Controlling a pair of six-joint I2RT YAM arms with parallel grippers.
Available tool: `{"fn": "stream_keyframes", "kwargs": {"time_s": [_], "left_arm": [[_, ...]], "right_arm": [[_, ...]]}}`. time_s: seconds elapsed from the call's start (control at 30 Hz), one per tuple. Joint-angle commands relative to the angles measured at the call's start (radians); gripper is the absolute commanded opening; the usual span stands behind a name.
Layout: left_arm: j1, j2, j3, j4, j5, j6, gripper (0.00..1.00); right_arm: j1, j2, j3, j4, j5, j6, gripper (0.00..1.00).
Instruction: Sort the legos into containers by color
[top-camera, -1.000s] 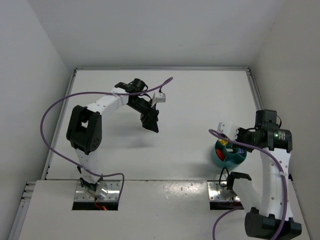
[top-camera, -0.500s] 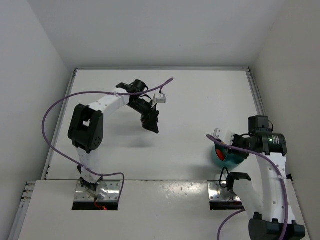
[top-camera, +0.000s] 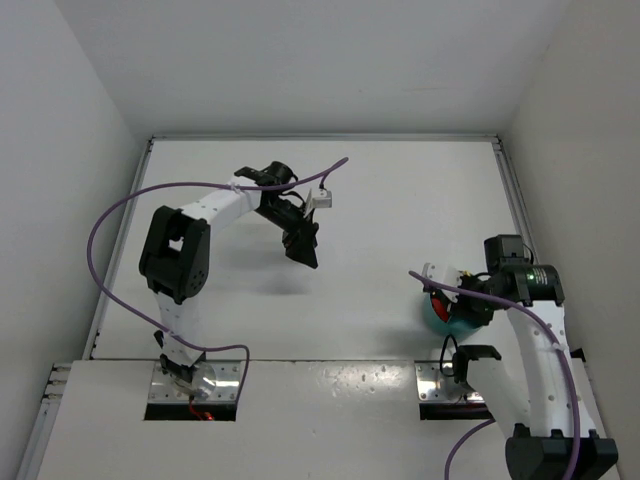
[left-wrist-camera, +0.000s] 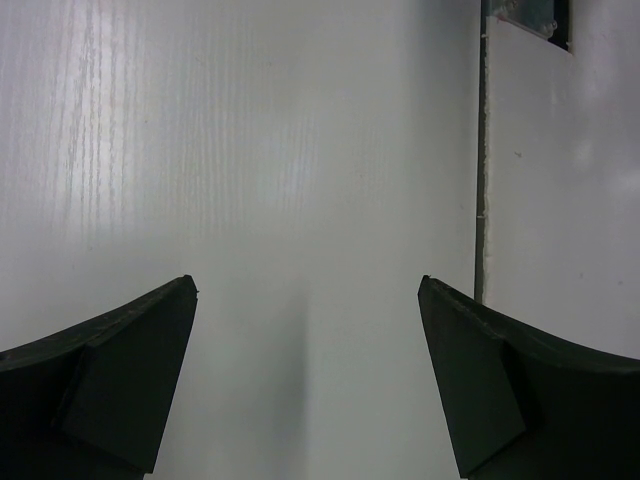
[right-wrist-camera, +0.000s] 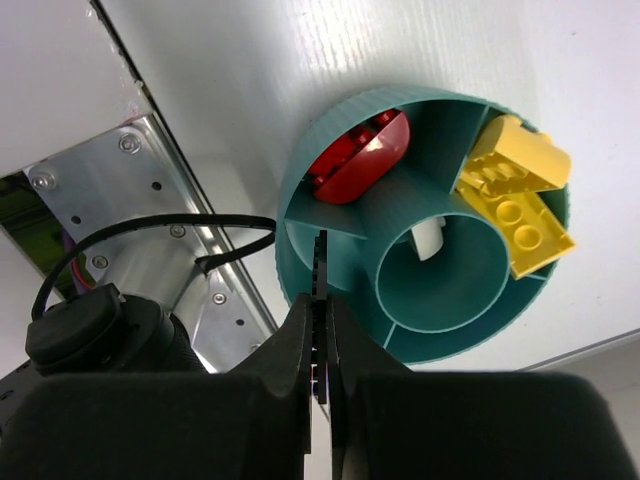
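The round teal bowl (right-wrist-camera: 287, 200) lies under my right gripper (right-wrist-camera: 320, 300). One compartment holds a red lego (right-wrist-camera: 355, 160), another holds two yellow legos (right-wrist-camera: 515, 190). My right gripper is shut on a thin lego (right-wrist-camera: 320, 260), seen edge-on. It looks dark with a purple glint and sticks out over a bare compartment beside the central ring (right-wrist-camera: 440, 270). In the top view the right gripper (top-camera: 455, 300) covers most of the bowl (top-camera: 438, 320). My left gripper (top-camera: 303, 252) is open and empty above bare table (left-wrist-camera: 307, 290).
A metal base plate (right-wrist-camera: 150, 210) and a black cable (right-wrist-camera: 180, 235) lie just beside the bowl. A small white stub (right-wrist-camera: 428, 238) stands inside the central ring. Walls close the table on three sides.
My right gripper has moved left and down over the bowl, hiding more of it in the top view. The left arm has hardly moved.
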Motion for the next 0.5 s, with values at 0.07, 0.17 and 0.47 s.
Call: {"fn": "stream_keyframes", "kwargs": {"time_s": [0.07, 0.17, 0.47], "left_arm": [[0.012, 0.005, 0.019, 0.000, 0.038, 0.027, 0.99], [0.012, 0.005, 0.019, 0.000, 0.038, 0.027, 0.99], [0.012, 0.014, 0.019, 0.000, 0.056, 0.027, 0.99]], "right_arm": [[0.012, 0.013, -0.025, -0.049, 0.045, 0.026, 0.00], [0.012, 0.013, -0.035, -0.049, 0.078, 0.026, 0.00], [0.012, 0.051, -0.035, -0.049, 0.091, 0.026, 0.00]]}}
